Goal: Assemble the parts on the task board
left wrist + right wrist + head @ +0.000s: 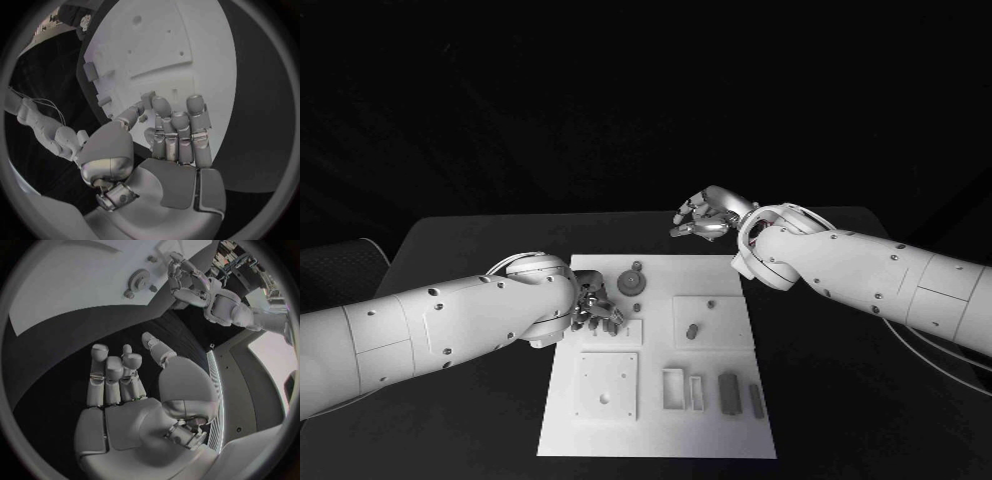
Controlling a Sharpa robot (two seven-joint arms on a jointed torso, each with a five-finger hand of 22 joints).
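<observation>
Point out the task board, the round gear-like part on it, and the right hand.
task board (574, 440): head view, bare near-left corner of the white plate.
gear-like part (632, 283): head view, middle of the round piece.
right hand (707, 214): head view, middle of the hand.

A dark matte surface (473, 250) is seen, its far edge and rounded corners set against unlit black beyond. No wall detail can be made out behind it. A dark chair back (336, 270) is noted just beside the surface's near-left corner. Shelving with small objects (240, 262) is glimpsed at one wrist view's rim.
</observation>
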